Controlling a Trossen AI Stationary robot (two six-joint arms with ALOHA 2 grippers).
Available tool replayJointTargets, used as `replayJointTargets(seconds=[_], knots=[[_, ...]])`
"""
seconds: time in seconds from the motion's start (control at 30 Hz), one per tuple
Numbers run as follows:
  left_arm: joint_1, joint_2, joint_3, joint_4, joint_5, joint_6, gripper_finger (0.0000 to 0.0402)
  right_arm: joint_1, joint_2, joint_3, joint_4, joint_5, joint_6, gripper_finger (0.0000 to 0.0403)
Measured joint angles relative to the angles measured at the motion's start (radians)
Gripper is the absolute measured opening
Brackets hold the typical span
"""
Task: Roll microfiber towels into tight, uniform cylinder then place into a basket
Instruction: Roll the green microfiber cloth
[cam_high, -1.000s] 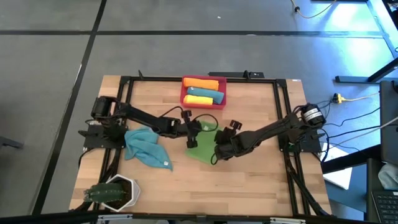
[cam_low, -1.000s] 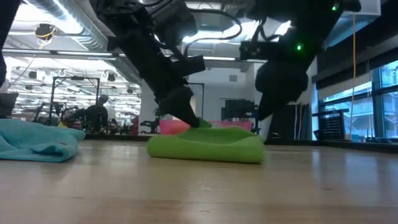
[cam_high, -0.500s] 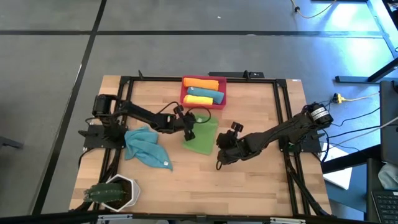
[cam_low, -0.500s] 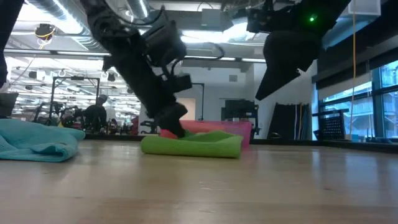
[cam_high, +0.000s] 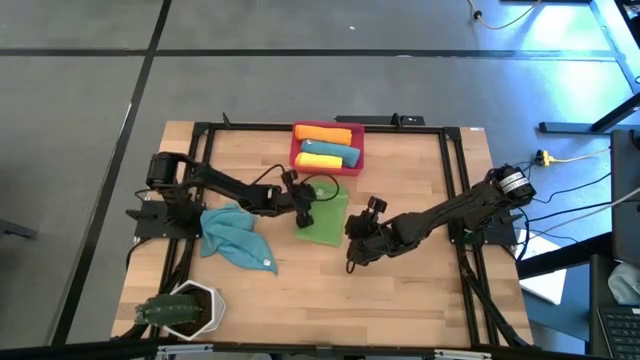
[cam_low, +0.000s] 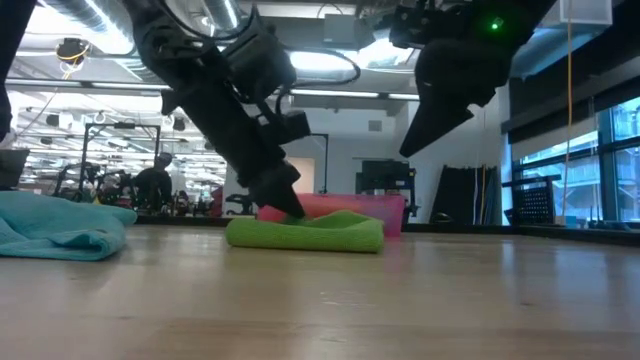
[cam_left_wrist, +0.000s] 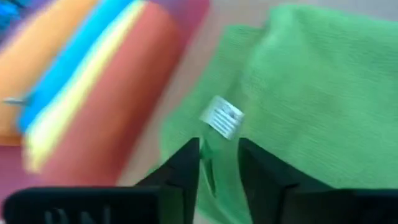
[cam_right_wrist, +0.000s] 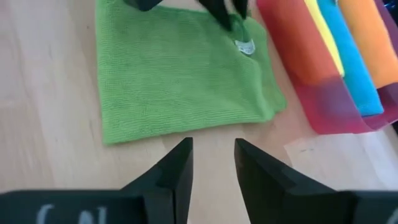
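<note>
The green towel (cam_high: 325, 215) lies flat on the table just in front of the basket (cam_high: 294, 150), which holds orange, teal and yellow rolls. My left gripper (cam_high: 305, 218) is down at the towel's far-left corner, next to its white label (cam_left_wrist: 222, 117). Its fingers stand slightly apart with a strip of green cloth between them (cam_left_wrist: 219, 149). My right gripper (cam_high: 351, 255) hangs open above the table off the towel's near-right corner, with nothing between its fingers (cam_right_wrist: 213, 146). My left gripper comes slanting down from the table's left, its fingertips (cam_low: 288, 205) low at the green towel's corner by the label (cam_right_wrist: 245, 46). A raised bit of the cloth's edge (cam_left_wrist: 211, 177) sits between the parted fingers. I cannot tell whether they touch it. The towel lies on the table.
A crumpled teal towel (cam_high: 235, 235) lies at the left of the table. A white pot with a plant (cam_high: 185, 308) stands at the near left corner. Bare wood stretches in front of the green towel and to its right.
My left gripper has moved toward the far edge and the basket, dragging the green towel's corner with it. The towel has slid that way and now lies flatter. My right gripper has risen off the towel and drawn back toward the near edge.
</note>
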Motion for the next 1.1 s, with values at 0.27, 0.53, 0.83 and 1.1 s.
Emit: replayJointTargets(seconds=[0.27, 0.53, 0.83, 1.1], knots=[[-0.022, -0.118, 0.006, -0.114, -0.174, -0.005, 0.0149, 0.0, 0.0, 0.0, 0.001, -0.025, 0.002, 0.0119], [-0.113, -0.173, 0.006, -0.142, 0.083, -0.036, 0.0148, -0.014, 0.0, -0.084, 0.313, -0.132, -0.111, 0.0119], [-0.23, -0.081, 0.006, -0.144, 0.106, -0.112, 0.0148, -0.219, 0.0, -0.339, 0.826, -0.226, -0.178, 0.0119], [-0.254, -0.027, 0.006, -0.134, 0.106, -0.136, 0.0147, -0.411, 0.023, -0.396, 0.965, -0.397, -0.232, 0.0066]])
